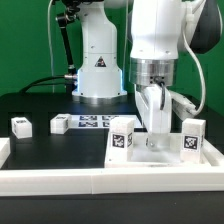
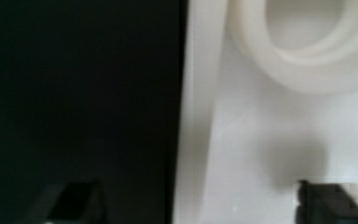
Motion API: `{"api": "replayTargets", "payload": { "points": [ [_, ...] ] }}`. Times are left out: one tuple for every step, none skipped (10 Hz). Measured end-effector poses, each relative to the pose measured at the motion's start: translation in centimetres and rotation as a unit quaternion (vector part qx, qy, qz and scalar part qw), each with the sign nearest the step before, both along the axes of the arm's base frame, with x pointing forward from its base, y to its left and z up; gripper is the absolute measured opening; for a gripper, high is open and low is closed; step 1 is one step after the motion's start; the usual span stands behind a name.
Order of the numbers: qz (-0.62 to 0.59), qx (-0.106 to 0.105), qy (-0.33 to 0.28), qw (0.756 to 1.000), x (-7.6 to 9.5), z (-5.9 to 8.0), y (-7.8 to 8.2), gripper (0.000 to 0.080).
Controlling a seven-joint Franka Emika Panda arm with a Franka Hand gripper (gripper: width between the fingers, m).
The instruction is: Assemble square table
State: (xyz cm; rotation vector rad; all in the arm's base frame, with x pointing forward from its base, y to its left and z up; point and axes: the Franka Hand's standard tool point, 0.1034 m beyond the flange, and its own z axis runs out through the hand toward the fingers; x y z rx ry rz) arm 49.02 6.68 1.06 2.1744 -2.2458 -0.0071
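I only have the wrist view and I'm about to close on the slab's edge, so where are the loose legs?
Observer: A leg lies toward the exterior view's left, with another leg beside it. Both are on the black table, apart from the slab.
Operator: How does the gripper sit over the slab?
Observer: The gripper hangs low at the slab. A tagged block stands on the exterior view's left of it and another block on its right. I can't tell whether they are legs.
Operator: Anything behind it?
Observer: The marker board lies flat in front of the arm's base.
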Motion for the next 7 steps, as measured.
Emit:
{"api": "replayTargets", "payload": {
  "points": [
    [0.001, 0.0, 0.0, 1.0, -0.03, -0.02, 0.09, 0.0492],
    [0.001, 0.0, 0.0, 1.0, -0.04, -0.02, 0.11, 0.0292],
    [0.001, 0.0, 0.001, 1.0, -0.06, -0.04, 0.11, 0.0154],
    [0.001, 0.0, 0.0, 1.0, -0.04, -0.03, 0.08, 0.0154],
    [0.002, -0.001, -0.006, 1.0, 0.19, 0.1, 0.06, 0.006],
    [0.002, -0.001, -0.006, 1.0, 0.19, 0.09, 0.06, 0.006],
    [0.002, -0.001, -0.006, 1.0, 0.19, 0.09, 0.06, 0.006]
  ]
}}
